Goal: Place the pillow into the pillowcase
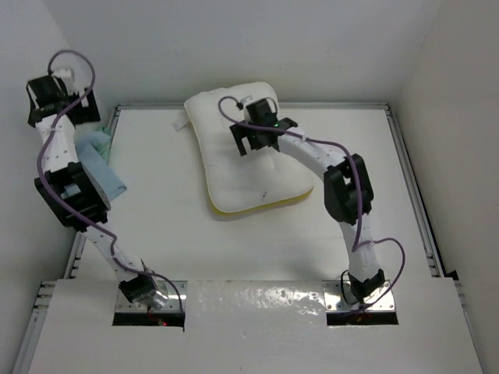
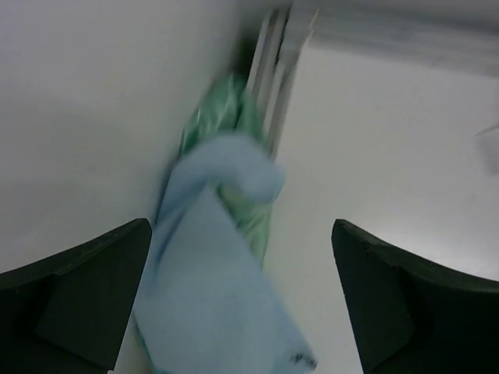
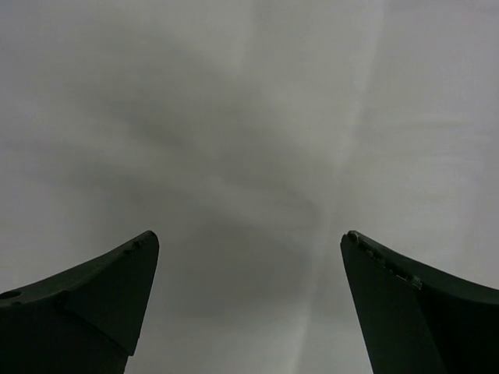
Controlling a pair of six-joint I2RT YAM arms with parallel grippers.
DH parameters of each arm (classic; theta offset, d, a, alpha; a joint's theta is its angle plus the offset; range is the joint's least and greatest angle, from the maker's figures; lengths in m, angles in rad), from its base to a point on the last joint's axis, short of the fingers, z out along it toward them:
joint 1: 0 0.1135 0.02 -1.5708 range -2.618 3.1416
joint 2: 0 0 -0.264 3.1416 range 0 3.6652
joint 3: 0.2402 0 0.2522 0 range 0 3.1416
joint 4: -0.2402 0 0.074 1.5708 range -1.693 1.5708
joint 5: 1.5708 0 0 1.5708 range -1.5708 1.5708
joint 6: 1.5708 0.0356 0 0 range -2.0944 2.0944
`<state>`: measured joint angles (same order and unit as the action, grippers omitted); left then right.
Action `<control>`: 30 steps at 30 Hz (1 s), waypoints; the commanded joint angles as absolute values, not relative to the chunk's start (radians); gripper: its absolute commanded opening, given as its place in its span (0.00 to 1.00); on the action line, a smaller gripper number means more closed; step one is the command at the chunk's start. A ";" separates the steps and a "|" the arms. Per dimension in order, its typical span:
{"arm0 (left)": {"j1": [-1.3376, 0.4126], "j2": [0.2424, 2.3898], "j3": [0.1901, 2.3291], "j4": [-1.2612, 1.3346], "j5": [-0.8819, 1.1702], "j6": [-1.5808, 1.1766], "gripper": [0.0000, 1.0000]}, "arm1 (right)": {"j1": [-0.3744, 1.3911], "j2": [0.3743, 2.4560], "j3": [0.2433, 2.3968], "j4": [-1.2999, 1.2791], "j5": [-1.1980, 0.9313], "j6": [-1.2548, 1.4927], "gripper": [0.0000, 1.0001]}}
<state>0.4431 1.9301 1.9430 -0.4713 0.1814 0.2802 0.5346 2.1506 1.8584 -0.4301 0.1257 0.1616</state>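
**A:** What's hard to make out on the left?

**B:** The pillowcase [image 1: 111, 178]. In the top view the left arm crosses over it, so only a blue flap and a bit of green show at the far-left edge of the table [image 1: 195, 249]. From the wrist it's blurred and bunched along the side rail [image 2: 274, 86], with its lower end cut off.

**A:** And the left gripper [image 2: 240, 230]?

**B:** Fingers spread wide above that cloth, holding nothing.

**A:** The middle?

**B:** The pillow [image 1: 249, 175] lies askew at the far centre, yellow edge toward the bases, and its far corner reaches the back rail [image 1: 351, 105]. The right gripper [image 1: 251, 139] hides part of it, with its fingers wide apart and nothing gripped. I can't tell whether it touches the pillow, because its wrist view is only blurred white fabric.

**A:** Room to move?

**B:** Open tabletop runs from the pillow to the bases and on to the right rail. Walls stand close on three sides.
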 commanded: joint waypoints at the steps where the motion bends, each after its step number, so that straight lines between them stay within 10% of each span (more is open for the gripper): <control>1: 0.476 2.029 1.873 -0.804 0.109 0.244 1.00 | 0.659 2.186 1.893 -0.382 0.104 0.172 0.99; 11: 0.508 2.180 1.651 -0.624 -0.115 0.299 1.00 | 0.735 2.287 1.749 -0.391 0.150 0.239 0.97; 13: 0.508 2.184 1.609 -0.579 -0.088 0.313 0.91 | 0.733 2.289 1.737 -0.436 0.204 0.236 0.66; 14: 0.506 2.174 1.567 -0.563 -0.071 0.330 0.71 | 0.727 2.270 1.708 -0.443 0.224 0.226 0.34; 16: 0.508 2.155 1.523 -0.549 -0.005 0.362 0.44 | 0.710 2.225 1.602 -0.420 0.239 0.238 0.05; 17: 0.508 2.134 1.517 -0.552 0.032 0.367 0.00 | 0.675 2.195 1.553 -0.405 0.248 0.248 0.00; 26: 0.358 1.846 1.790 -0.739 0.451 0.454 0.00 | 0.264 1.757 1.134 -0.353 0.194 0.107 0.03; 30: 0.045 1.841 2.104 -1.107 0.638 0.794 0.00 | 0.271 1.688 1.262 -0.518 0.014 -0.156 0.50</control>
<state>0.2806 1.9717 1.9434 -0.8558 0.3676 0.5213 0.1974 1.7500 1.1801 -0.3737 0.1551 0.0525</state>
